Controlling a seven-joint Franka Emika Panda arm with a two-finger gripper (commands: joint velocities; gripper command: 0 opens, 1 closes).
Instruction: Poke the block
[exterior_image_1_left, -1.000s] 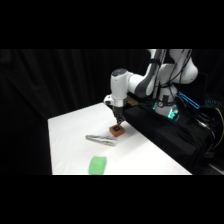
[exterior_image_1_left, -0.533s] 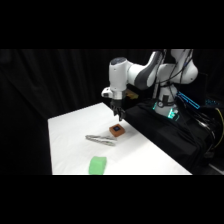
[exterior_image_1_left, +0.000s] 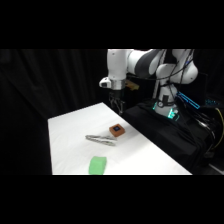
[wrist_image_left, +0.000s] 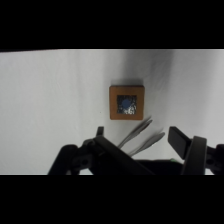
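The block (exterior_image_1_left: 116, 131) is a small reddish-brown square with a dark blue patch on top, lying flat on the white table (exterior_image_1_left: 75, 135). In the wrist view the block (wrist_image_left: 127, 102) sits just above centre, untouched. My gripper (exterior_image_1_left: 119, 105) hangs well above the block and a little behind it, its tips pointing down. Seen from the wrist, the gripper (wrist_image_left: 136, 131) is open, with one finger at either side of the lower picture and nothing between them.
Silvery metal tongs (exterior_image_1_left: 100, 139) lie right beside the block on its left; their ends (wrist_image_left: 141, 135) show below the block in the wrist view. A flat green piece (exterior_image_1_left: 98, 164) lies near the table's front edge. Dark equipment stands along the table's right side.
The gripper has risen from just over the block to well above it. The block, the tongs and the green piece have stayed where they were.
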